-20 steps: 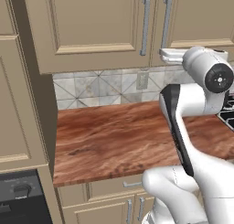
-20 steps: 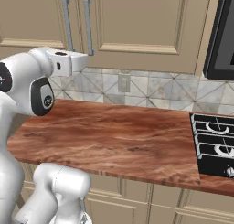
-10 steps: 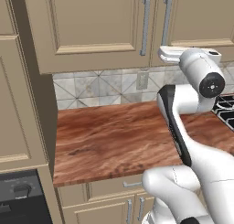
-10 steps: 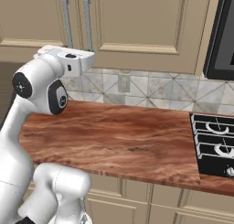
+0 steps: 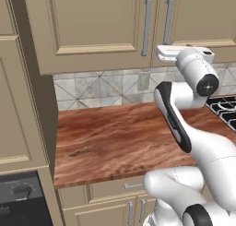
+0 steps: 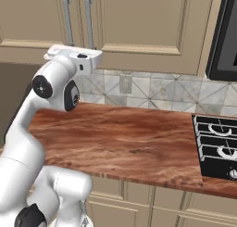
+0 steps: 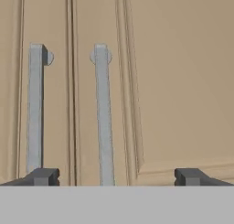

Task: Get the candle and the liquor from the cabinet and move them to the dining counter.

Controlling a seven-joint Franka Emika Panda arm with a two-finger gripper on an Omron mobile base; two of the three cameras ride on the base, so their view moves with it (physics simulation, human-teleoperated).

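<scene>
The cabinet (image 5: 92,26) hangs above the countertop with both raised-panel doors shut. Its two silver bar handles (image 5: 146,26) stand side by side at the door seam (image 6: 77,17). In the hand view the two handles (image 7: 104,118) run upright straight ahead, close by. My gripper (image 7: 118,177) is open, its fingertips (image 7: 43,176) wide apart, with the right-hand handle between them and nothing held. The white hand (image 5: 173,53) sits level with the cabinet's bottom edge, at the lower ends of the handles. The candle and the liquor are hidden. The dining counter is out of view.
A reddish wood countertop (image 5: 115,142) with a tiled backsplash (image 6: 152,89) and a wall outlet (image 5: 141,81) lies below. A black stove (image 6: 217,147) is at the right, a dark appliance (image 6: 224,36) above it, a tall beige cabinet (image 5: 18,105) at the left.
The arm's upper joints have swung a little toward the cabinet. The hand has edged slightly closer to the handles, and the gripper has stayed open.
</scene>
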